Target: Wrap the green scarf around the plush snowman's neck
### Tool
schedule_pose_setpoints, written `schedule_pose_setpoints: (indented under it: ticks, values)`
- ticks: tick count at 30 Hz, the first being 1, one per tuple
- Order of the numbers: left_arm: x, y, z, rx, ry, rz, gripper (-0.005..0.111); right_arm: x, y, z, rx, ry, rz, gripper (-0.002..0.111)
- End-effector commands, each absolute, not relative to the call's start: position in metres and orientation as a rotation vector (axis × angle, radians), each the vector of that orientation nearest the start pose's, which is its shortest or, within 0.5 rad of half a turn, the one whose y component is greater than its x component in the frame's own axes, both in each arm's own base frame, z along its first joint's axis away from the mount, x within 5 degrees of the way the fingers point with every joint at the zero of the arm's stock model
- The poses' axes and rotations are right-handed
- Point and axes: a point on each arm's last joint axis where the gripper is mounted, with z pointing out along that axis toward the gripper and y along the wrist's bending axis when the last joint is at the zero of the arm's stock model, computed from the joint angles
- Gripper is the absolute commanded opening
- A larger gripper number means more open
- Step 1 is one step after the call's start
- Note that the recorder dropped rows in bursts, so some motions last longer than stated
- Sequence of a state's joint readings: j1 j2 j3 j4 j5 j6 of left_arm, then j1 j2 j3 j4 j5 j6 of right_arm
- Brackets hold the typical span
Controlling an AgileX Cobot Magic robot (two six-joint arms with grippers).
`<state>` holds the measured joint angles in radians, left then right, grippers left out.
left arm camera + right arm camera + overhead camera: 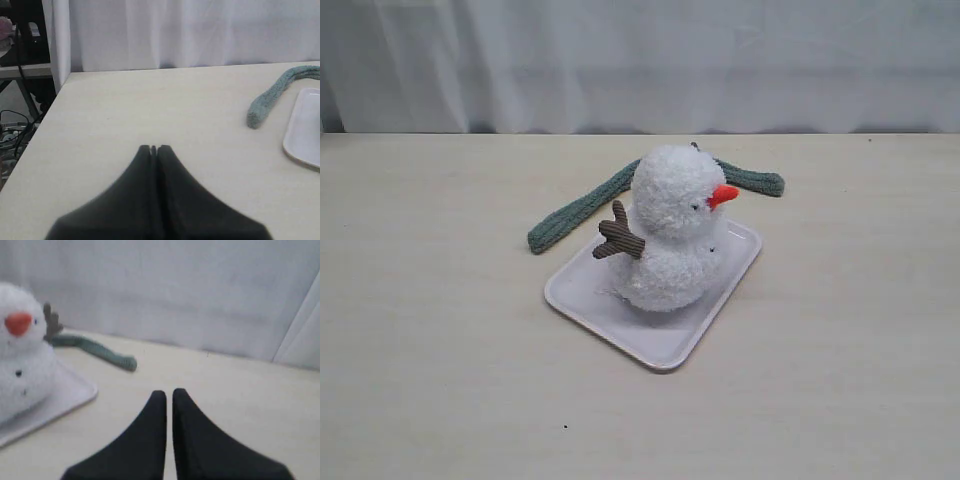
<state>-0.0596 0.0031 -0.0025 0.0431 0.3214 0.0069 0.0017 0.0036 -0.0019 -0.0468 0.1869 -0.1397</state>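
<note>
The plush snowman (670,235) stands upright on a white tray (660,345), its orange nose pointing right. Behind it the green scarf (575,215) lies flat on the table; one end reaches left-front and the other end (760,182) shows right of the head. The snowman's neck is bare. Neither gripper appears in the exterior view. My left gripper (154,148) is shut and empty over bare table, with the scarf's end (265,107) off to one side. My right gripper (169,394) is shut and empty, apart from the snowman (22,365) and the scarf (95,350).
The tray's edge (300,130) shows in the left wrist view. A white curtain (640,60) hangs behind the table. The table's side edge, with cables and a stand beyond it (20,100), appears in the left wrist view.
</note>
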Motion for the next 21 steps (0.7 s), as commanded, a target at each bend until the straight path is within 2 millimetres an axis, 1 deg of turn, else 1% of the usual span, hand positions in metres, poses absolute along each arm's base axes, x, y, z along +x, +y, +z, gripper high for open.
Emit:
schedule_pose_setpoints:
  ticks: [1, 4, 5, 6, 8, 9, 10, 12, 14, 18, 21]
  values:
    - [0.054, -0.002, 0.185, 0.084, 1.790, 0.000, 0.000, 0.055, 0.000, 0.222, -0.063, 1.387, -0.081, 0.004]
    - [0.054, -0.002, 0.185, 0.084, 1.790, 0.000, 0.000, 0.052, -0.003, 0.234, 0.024, 1.248, -0.025, 0.004]
    - [0.054, -0.002, 0.185, 0.084, 1.790, 0.000, 0.000, 0.051, -0.004, 0.237, 0.080, 1.210, 0.025, 0.004]
    - [0.054, -0.002, 0.185, 0.084, 1.790, 0.000, 0.000, 0.049, -0.006, 0.241, 0.155, 1.161, 0.106, 0.004]
    - [0.054, -0.002, 0.185, 0.084, 1.790, 0.000, 0.000, 0.048, -0.009, 0.243, 0.328, 1.098, 0.329, 0.004]
    - [0.054, -0.002, 0.185, 0.084, 1.790, 0.000, 0.000, 0.047, -0.009, 0.245, 0.387, 1.065, 0.423, 0.004]
    - [0.054, -0.002, 0.185, 0.084, 1.790, 0.000, 0.000, 0.046, -0.010, 0.247, 0.409, 1.028, 0.463, 0.004]
    - [0.054, -0.002, 0.185, 0.084, 1.790, 0.000, 0.000, 0.042, -0.010, 0.253, 0.380, 0.957, 0.451, 0.004]
    - [0.054, -0.002, 0.185, 0.084, 1.790, 0.000, 0.000, 0.041, -0.009, 0.256, 0.333, 0.938, 0.418, 0.004]
    - [0.054, -0.002, 0.185, 0.084, 1.790, 0.000, 0.000, 0.034, -0.004, 0.286, 0.242, 0.955, 0.370, 0.004]
    - [0.054, -0.002, 0.185, 0.084, 1.790, 0.000, 0.000, 0.028, 0.002, 0.314, 0.106, 0.973, 0.249, 0.004]
